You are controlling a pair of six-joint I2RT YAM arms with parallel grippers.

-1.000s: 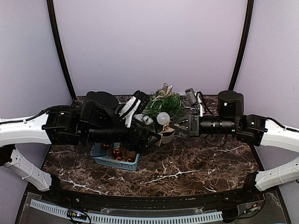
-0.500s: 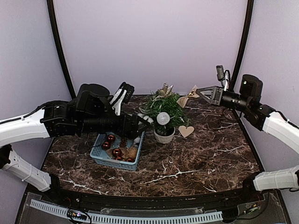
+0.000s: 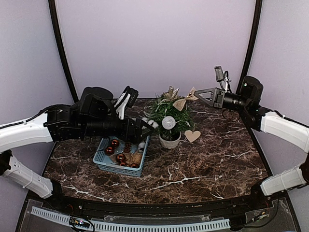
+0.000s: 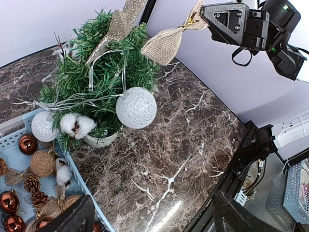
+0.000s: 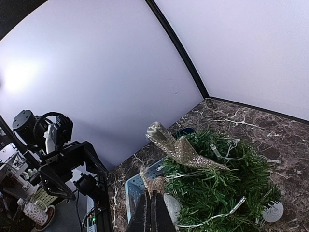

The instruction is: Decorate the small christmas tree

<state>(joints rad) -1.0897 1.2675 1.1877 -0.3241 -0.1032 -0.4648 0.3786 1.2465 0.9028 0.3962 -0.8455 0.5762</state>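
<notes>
Step in hand: hanging one more ornament. The right gripper (image 3: 195, 92) is clenched on one end of a burlap bow (image 3: 180, 103) and holds it at the upper right of the small christmas tree (image 3: 168, 112).
Next move: by my reading, lower the bow until its loop catches a branch tip on the tree's right side, then let go. I cannot tell whether the bow already touches the needles.
Left gripper (image 3: 144, 128): fingers released and spread wide, grasping nothing. It hovers just left of the tree, above the basket's far right corner.
Blue basket (image 3: 103, 165): on the table left of and nearer than the tree, just beside the pot. It contains red baubles (image 4: 28, 144), a twine ball (image 4: 42, 163) and pine cones (image 4: 32, 184).
Tree position: upright in its white pot (image 3: 170, 141), mid-table toward the far edge.
Already on the tree: a glittery gold topper (image 4: 120, 21), a string of lights (image 4: 107, 54), a white yarn ball (image 4: 136, 107) and a cotton tuft (image 4: 77, 124).
Wooden heart (image 3: 192, 136): flat on the marble table (image 3: 207, 169), just right of the pot.
In the way: the topper's ribbon tails and the light string crowd the crown, and the bow's loop could snag there. The left arm sits close on the other side of the tree.
</notes>
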